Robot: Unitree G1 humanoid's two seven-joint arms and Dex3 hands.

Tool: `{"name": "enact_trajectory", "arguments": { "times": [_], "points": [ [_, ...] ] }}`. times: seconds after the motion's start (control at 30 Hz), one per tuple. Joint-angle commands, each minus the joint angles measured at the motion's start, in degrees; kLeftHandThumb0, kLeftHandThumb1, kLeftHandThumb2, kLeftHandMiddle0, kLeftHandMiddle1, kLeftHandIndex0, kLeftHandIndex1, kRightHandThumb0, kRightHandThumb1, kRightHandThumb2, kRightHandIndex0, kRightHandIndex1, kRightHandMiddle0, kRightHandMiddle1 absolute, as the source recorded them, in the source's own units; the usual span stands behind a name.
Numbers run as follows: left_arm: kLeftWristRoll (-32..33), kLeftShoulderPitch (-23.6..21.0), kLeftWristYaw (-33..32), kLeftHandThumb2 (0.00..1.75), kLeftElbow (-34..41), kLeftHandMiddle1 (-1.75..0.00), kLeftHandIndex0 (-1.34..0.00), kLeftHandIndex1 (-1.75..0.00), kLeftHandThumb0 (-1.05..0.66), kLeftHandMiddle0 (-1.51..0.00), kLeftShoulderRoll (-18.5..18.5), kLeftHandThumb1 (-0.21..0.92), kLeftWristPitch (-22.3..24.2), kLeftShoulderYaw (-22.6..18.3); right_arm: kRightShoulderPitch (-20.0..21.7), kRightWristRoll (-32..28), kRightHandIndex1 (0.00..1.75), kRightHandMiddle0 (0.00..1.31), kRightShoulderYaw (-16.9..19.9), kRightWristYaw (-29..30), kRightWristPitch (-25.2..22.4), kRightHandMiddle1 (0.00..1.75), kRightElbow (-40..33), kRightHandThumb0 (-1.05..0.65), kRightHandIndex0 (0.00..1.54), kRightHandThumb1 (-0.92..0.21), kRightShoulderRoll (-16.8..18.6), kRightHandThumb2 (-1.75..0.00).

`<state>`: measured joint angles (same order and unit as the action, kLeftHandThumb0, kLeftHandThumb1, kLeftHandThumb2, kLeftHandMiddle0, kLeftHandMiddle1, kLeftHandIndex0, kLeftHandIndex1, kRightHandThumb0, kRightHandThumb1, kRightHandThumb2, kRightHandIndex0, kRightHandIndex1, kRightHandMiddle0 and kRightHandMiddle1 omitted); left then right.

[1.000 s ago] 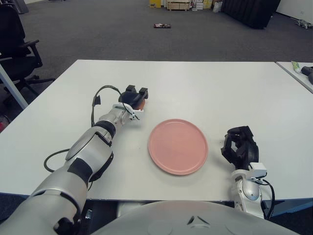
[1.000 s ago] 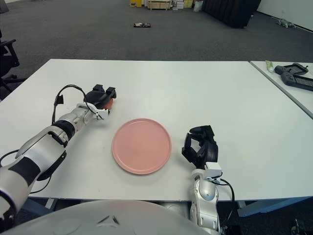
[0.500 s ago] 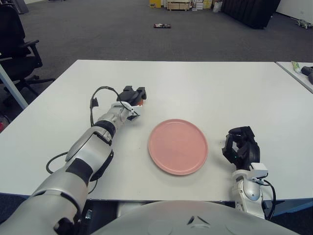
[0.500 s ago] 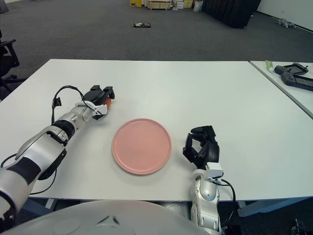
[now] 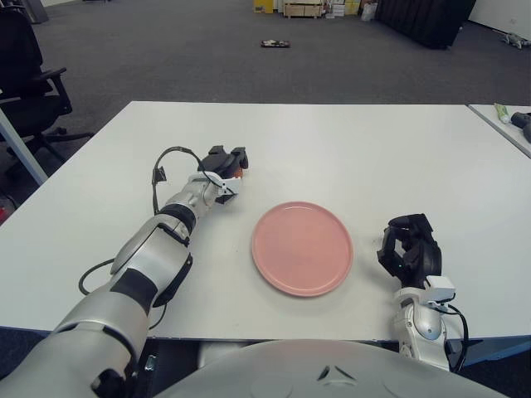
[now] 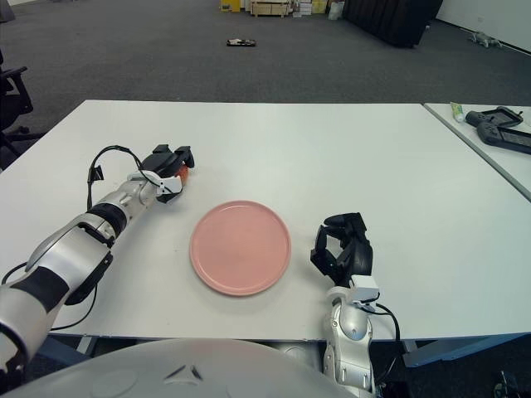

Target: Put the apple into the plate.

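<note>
A red-orange apple (image 6: 182, 173) sits on the white table, left of the pink plate (image 5: 302, 247). Only a sliver of the apple shows, because my left hand (image 5: 226, 165) is over it with its dark fingers curled round it. The pink plate lies flat at the table's middle front and has nothing on it. My right hand (image 5: 409, 249) shows to the right of the plate near the front edge, its fingers curled and holding nothing.
The white table (image 5: 348, 149) stretches far behind the plate. A second table (image 6: 489, 133) at the right edge carries a dark device and a small tube. An office chair (image 5: 29, 75) stands off the far left. A black cable loops from my left wrist.
My left hand has slid a little farther back and left over the apple, and less of the apple shows now. The right hand has stayed put.
</note>
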<state>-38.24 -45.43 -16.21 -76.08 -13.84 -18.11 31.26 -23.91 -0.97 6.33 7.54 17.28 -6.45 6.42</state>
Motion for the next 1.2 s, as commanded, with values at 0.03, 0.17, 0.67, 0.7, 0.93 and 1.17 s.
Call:
{"name": "enact_trajectory", "arguments": {
  "times": [0.03, 0.17, 0.67, 0.7, 0.93, 1.17],
  "points": [
    [-0.3, 3.9, 3.7, 1.56, -1.9, -1.64, -0.56, -1.75, 0.0, -0.83, 0.0, 0.08, 0.7, 0.3, 0.7, -0.4, 1.75, 0.38, 0.3, 0.1, 0.3, 1.75, -0.1, -0.4, 0.77, -0.62, 0.1, -0.94],
    [-0.1, 3.9, 4.0, 1.56, -1.8, -1.64, -0.56, -1.75, 0.0, -0.83, 0.0, 0.08, 0.8, 0.1, 0.7, -0.4, 1.75, 0.38, 0.3, 0.3, 0.0, 1.75, -0.3, -0.4, 0.77, -0.62, 0.2, -0.94],
    [1.8, 3.8, 6.8, 1.56, -1.7, -1.62, -0.56, -1.75, 0.0, -0.84, 0.0, 0.08, 1.7, -1.4, 0.6, -0.5, 1.75, 0.38, 0.1, 0.5, -0.1, 1.75, -0.6, -0.4, 0.79, -0.63, 0.5, -0.94],
    [2.1, 3.8, 7.1, 1.56, -1.7, -1.62, -0.56, -1.75, 0.0, -0.84, 0.0, 0.08, 1.5, -1.7, 0.6, -0.5, 1.75, 0.38, 0.0, 0.5, 0.0, 1.75, -0.6, -0.39, 0.79, -0.63, 0.4, -0.94],
    [3.6, 2.9, 9.0, 1.57, -0.8, -1.62, -0.57, -1.75, 0.0, -0.84, -0.9, 0.07, -0.1, -3.3, 0.8, -0.2, 1.75, 0.38, 0.0, 0.5, 0.8, 1.75, -0.2, -0.4, 0.79, -0.62, 0.4, -0.94],
    [3.6, 1.8, 9.3, 1.57, 0.0, -1.62, -0.57, -1.75, 0.0, -0.84, -1.6, 0.06, -0.6, -3.6, 1.0, -0.6, 1.75, 0.38, -0.1, 0.2, 1.2, 1.75, 0.1, -0.39, 0.79, -0.63, 0.4, -0.93]
  ]
}}
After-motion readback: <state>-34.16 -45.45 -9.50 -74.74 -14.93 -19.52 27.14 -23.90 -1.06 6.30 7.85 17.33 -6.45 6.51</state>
